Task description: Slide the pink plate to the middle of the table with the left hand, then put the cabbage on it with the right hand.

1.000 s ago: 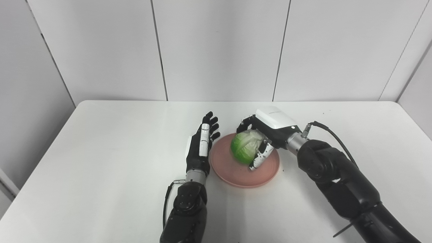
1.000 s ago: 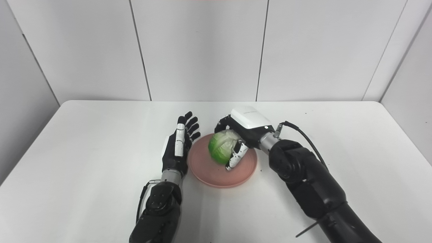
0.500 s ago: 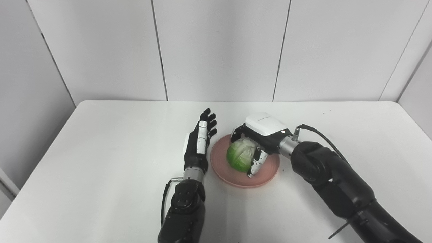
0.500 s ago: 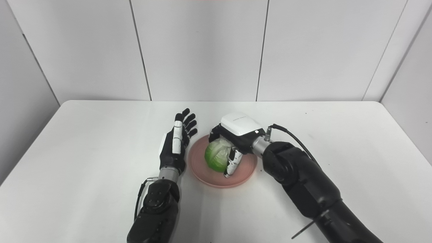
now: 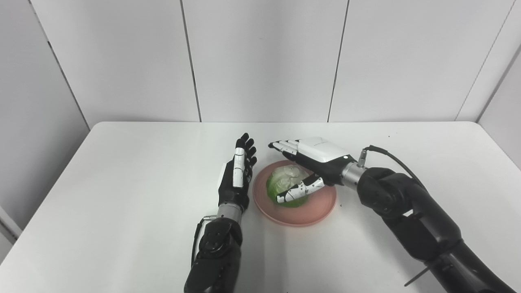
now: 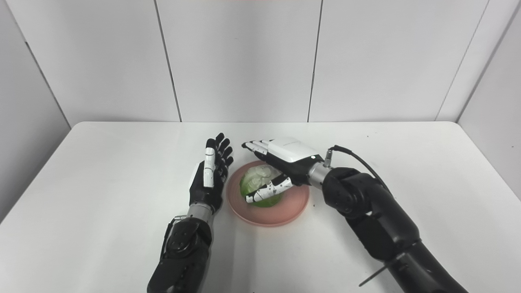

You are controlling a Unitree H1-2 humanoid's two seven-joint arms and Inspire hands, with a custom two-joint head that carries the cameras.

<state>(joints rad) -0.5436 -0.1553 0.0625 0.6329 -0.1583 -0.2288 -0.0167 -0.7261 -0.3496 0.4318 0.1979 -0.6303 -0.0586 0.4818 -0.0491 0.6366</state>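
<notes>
The pink plate [image 5: 313,205] lies near the middle of the white table. On its left half rests the green cabbage [image 5: 285,184]. My right hand [image 5: 311,160] hovers over the cabbage, open, fingers stretched out to the left and the thumb lying across the cabbage's near side. My left hand [image 5: 235,177] stands upright just left of the plate's rim, open, palm turned toward the plate, holding nothing.
The white table [image 5: 122,183] spreads wide to the left, right and front of the plate. Grey wall panels rise behind its far edge. A cable [image 5: 390,156] loops off my right wrist.
My right hand lowered the cabbage onto the plate and opened, its fingers now stretched out flat. The left hand has drifted slightly left and back, staying open.
</notes>
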